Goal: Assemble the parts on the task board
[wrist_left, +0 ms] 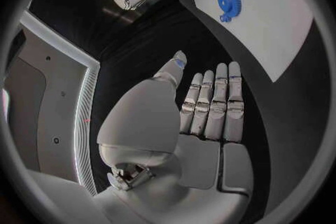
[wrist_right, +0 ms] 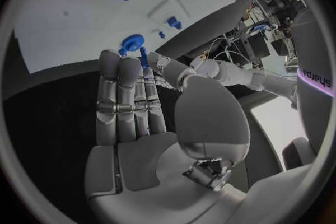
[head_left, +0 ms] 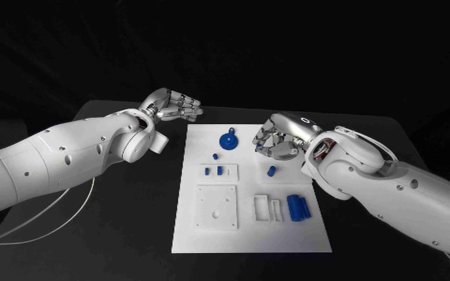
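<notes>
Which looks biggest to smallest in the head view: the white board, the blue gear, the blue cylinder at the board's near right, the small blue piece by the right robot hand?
1. The white task board, by far.
2-3. The blue gear and the blue cylinder look about alike, so I won't rank them.
4. The small blue piece.

The right hand (head_left: 281, 139) covered the upper right edge of the task board (head_left: 248, 239) in the head view, and whatever lay under its curled fingers could not be made out. In the right wrist view a thin blue piece (wrist_right: 143, 59) rose between the fingertips, its lower end hidden behind them; whether it was pinched could not be told. The small blue parts (head_left: 218, 170) on the board's raised plate were too small to identify. The left wrist view cut the blue gear (wrist_left: 228, 1) side of the board at the circle's rim.
</notes>
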Available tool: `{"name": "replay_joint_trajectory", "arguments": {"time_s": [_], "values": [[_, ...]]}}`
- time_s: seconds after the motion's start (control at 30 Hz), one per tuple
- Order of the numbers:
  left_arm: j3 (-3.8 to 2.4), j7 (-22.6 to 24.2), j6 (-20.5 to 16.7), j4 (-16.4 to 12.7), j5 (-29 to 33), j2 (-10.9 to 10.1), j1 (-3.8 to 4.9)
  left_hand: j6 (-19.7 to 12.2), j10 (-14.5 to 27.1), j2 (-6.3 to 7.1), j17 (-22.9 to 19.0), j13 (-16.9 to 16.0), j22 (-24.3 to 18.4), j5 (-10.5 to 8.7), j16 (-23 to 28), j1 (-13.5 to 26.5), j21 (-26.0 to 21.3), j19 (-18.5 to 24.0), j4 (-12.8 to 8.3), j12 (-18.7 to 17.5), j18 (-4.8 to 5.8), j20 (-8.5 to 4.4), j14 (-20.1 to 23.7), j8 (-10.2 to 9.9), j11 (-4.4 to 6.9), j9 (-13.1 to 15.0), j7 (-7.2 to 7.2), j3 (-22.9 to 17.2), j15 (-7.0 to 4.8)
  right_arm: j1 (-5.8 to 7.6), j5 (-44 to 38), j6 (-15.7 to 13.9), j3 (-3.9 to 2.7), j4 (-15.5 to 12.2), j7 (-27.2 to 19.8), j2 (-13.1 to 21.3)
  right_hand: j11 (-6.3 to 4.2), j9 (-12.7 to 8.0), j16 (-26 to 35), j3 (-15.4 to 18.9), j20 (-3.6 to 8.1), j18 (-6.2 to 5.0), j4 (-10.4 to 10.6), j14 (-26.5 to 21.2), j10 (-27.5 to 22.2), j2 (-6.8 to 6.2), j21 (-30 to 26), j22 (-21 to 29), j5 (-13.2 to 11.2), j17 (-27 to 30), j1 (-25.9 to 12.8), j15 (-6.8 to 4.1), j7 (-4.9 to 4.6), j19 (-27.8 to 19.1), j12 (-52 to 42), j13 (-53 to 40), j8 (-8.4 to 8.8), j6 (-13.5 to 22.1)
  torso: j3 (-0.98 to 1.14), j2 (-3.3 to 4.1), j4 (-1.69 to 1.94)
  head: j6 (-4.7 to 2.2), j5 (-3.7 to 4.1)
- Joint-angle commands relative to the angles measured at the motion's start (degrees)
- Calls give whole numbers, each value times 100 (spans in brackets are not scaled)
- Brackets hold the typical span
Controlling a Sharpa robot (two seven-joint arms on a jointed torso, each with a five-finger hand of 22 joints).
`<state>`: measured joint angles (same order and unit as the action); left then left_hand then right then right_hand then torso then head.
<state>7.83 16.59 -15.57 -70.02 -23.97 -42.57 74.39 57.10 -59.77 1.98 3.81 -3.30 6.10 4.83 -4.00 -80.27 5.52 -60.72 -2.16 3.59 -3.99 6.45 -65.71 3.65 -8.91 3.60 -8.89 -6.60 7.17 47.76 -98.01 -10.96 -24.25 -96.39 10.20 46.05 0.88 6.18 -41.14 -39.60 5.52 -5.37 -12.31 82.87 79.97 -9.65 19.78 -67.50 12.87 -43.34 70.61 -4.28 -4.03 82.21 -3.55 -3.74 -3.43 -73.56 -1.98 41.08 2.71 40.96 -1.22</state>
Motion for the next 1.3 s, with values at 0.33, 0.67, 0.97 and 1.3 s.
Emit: {"name": "replay_joint_trajectory", "arguments": {"time_s": [0.33,0.67,0.97,1.3], "values": [[-4,-1,-130,-70,-24,84,-4,-32,23,-25,0,-3,-9,13,11,-31,40,41,12,4,-23,-9,13,-11,18,-6,-1,23,9,-303,-191,-313,370,-130,-430,-376,-17,6,6,70,1,-196,-13,39,43,119,-51,-34,36,15,120,-1,4,64,-16,-10,-24,-15,5,17,2,25,-231],[-4,-55,-184,-100,-29,138,-9,-112,20,-39,-1,-3,-11,19,12,-25,49,44,5,4,-22,-10,16,-14,16,-9,-10,20,9,-466,-594,-400,723,16,-423,-607,-16,2,-24,66,3,-187,-34,48,42,129,-61,-74,6,26,121,-2,5,94,-15,-9,-25,-22,7,21,3,62,-294],[-3,-86,-126,-103,39,153,-12,-79,15,-54,0,-3,-13,16,9,-35,57,49,-8,5,-23,-12,12,-9,20,-6,-6,11,7,-588,-733,-356,828,89,-434,-669,-16,-2,-42,69,2,-175,-40,46,43,133,-70,-96,-28,38,121,-1,6,103,-14,-9,-25,-27,6,22,2,151,-335],[-3,-117,-81,-38,145,160,-14,40,6,-70,-1,-3,-12,41,12,-46,67,56,-38,4,-21,-15,13,-6,23,-3,5,-7,5,-677,-738,-363,866,132,-443,-676,-14,-11,-60,54,5,-181,-48,43,35,151,-92,-117,-91,59,125,0,4,116,-14,-9,-25,-21,2,17,3,236,-366]]}}
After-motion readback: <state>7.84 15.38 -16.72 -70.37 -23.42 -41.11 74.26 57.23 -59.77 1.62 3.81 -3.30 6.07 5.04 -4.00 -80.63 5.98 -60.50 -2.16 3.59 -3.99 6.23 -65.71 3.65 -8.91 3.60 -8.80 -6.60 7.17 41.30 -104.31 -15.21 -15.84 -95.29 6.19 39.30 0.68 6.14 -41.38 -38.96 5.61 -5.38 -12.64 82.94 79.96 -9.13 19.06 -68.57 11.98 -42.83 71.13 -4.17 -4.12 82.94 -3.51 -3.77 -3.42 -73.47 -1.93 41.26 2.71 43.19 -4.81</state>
